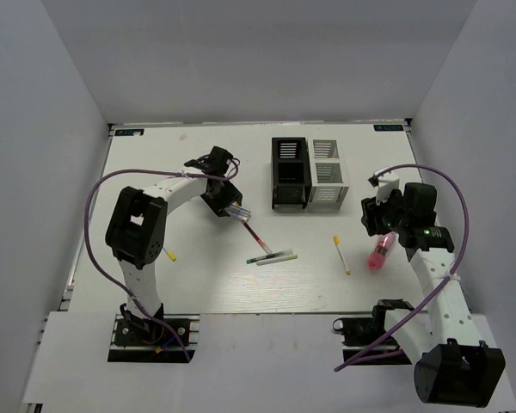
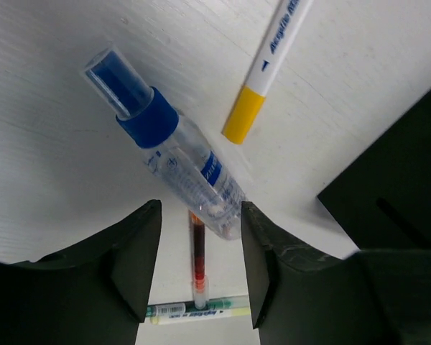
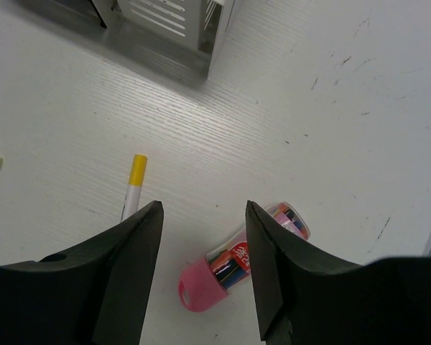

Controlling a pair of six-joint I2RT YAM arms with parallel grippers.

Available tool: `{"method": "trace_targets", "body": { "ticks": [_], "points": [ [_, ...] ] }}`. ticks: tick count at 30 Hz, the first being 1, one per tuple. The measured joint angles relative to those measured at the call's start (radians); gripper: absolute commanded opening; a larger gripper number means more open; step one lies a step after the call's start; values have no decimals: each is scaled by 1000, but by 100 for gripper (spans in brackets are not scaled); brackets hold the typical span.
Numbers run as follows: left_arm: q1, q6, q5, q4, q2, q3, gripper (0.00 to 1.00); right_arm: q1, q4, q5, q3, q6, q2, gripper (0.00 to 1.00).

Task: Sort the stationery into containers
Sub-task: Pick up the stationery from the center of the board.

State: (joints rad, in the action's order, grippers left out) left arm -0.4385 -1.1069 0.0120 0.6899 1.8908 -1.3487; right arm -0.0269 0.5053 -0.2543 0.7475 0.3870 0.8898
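Overhead view of a white table point(image 1: 155, 172) with two robot arms mounted at its near edge. A black organiser point(image 1: 290, 172) and a white-grey organiser point(image 1: 328, 174) stand touching side by side near the far middle.

The left gripper point(image 2: 199, 215) is spread wide and low over the table. The base of a clear blue-capped bottle point(image 2: 176, 154) lies between its fingers. One finger point(image 2: 262, 266) may be touching the bottle, though the view is too close to be sure. A red pen point(image 2: 197, 251) lies on the table under the gap, with two green-and-white pens point(image 1: 272, 256) just beyond its end. A yellow-tipped pen point(image 2: 262, 72) lies beside the bottle.

The right gripper point(image 3: 201, 215) is also spread, holding nothing. It hangs above a stubby pink cylinder point(image 3: 233, 269) lying on its side at the table's right. Another yellow-tipped pen point(image 3: 134, 183) lies near it.
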Motion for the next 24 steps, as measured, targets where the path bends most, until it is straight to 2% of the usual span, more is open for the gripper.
{"method": "trace_targets", "body": {
  "ticks": [7,12,15,16,19,24],
  "points": [
    [-4,-18,17,30,107,-54,56,0,-17,17,-23,-11,-1,57],
    [-4,-19,35,48,124,-81,53,-1,-20,19,-26,-18,-2,57],
    [-4,-20,38,53,124,-80,44,-5,-27,20,-30,-29,-5,57],
    [-4,-19,39,51,123,-77,35,-6,-29,20,-33,-37,-7,59],
    [-4,-15,40,33,102,-44,19,-6,-28,20,-42,-60,-6,61],
    [-6,18,56,23,39,38,5,-7,-26,19,-42,-103,-4,61]
  ]
}}
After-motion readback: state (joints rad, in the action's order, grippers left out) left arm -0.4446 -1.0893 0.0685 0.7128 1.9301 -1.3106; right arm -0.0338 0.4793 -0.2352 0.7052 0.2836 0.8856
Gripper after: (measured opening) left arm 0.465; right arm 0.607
